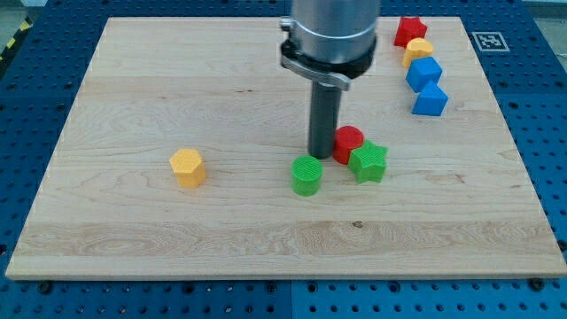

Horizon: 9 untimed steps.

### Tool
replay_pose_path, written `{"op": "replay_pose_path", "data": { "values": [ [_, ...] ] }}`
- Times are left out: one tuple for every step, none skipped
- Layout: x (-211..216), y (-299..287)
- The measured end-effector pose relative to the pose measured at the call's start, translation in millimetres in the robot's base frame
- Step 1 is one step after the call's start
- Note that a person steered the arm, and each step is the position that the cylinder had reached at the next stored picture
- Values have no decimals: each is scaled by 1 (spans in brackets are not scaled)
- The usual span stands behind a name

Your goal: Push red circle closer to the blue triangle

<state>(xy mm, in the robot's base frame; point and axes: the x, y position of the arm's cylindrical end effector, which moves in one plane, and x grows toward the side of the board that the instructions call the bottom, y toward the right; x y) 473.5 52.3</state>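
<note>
My tip (322, 156) sits just left of the red circle (347, 142), which touches the green star (368, 164). There are no fingers here, only the rod. Pushing rightward and up suits the blue triangle (430, 100).

My tip (321, 156) stands on the wooden board (133, 239), touching the red circle's (349, 140) left side; a green star (368, 164) touches that circle; a green circle (307, 175) sits just below the tip. A yellow hexagon (188, 167) lies well left; a red star (410, 31), yellow block (418, 50), blue cube (424, 73) and blue triangle (431, 100) line the upper right.
</note>
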Motion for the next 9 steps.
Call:
{"op": "replay_pose_path", "data": {
  "values": [
    [5, 27],
    [5, 51],
    [5, 68],
    [-1, 79],
    [-15, 84],
    [-25, 84],
    [-31, 84],
    [-40, 84],
    [-47, 84]
  ]
}}
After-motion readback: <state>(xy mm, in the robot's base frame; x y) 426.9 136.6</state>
